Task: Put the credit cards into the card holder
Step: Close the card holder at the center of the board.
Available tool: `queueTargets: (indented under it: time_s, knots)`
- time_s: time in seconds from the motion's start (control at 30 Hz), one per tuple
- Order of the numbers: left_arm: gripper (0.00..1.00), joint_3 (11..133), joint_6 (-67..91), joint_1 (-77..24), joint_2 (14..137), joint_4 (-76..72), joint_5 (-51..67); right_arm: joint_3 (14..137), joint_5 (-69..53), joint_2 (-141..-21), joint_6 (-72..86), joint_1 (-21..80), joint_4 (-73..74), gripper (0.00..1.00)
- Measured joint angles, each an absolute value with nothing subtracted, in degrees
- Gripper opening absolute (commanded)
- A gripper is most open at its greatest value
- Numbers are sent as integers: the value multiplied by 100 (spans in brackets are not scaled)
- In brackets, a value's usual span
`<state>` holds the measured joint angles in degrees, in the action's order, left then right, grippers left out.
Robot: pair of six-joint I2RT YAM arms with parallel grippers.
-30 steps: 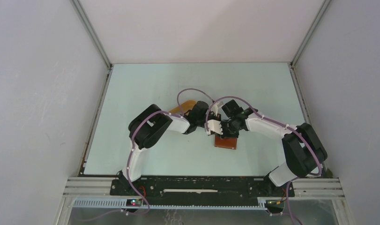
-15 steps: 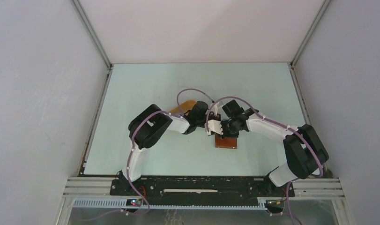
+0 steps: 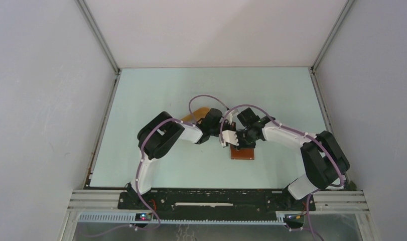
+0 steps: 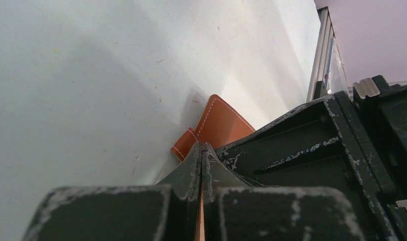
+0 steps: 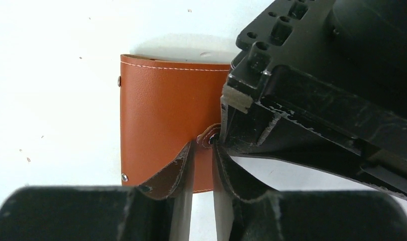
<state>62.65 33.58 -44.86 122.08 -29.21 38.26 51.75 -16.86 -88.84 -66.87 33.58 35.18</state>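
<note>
At the middle of the pale table [image 3: 156, 95], both arms meet over the reddish-brown card holder [image 5: 161, 110], which lies stitched side up on the surface just beneath the fingertips. The left gripper [image 4: 201, 150] has its fingers pressed together, with a thin orange sliver in the seam between them; what that sliver is cannot be told. The right gripper [image 5: 205, 150] shows only a slim gap, its tips at the holder's snap tab [image 5: 209, 137], and a leather flap [image 5: 166, 175] curls up along one finger. Whether it pinches anything cannot be told. An orange-yellow tray [image 3: 197, 113] peeks out from behind the left arm.
</note>
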Motion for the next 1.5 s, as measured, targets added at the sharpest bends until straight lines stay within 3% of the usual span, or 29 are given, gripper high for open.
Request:
queueTargets:
  time_s: [0.13, 0.47, 0.63, 1.0, 1.5]
  knots:
    - [1, 6219, 3363, -4482, 12208, -3015, 3839, 5175, -1682, -8877, -6720, 3374, 3531, 31]
    - [27, 5693, 3769, -4289, 12088, -3634, 4213, 5175, -2296, -8296, -6646, 3061, 3752, 45]
    - [33, 5317, 3811, -4206, 11714, -3693, 4058, 5175, -2729, -8152, -6657, 2860, 3905, 48]
    - [30, 3597, 3754, -4143, 10348, -4847, 3271, 5166, -3177, -8143, -6814, 2856, 4021, 49]
    - [25, 3306, 4058, -4300, 10816, -6165, 3177, 5133, -2676, -8608, -6696, 3048, 3511, 41]
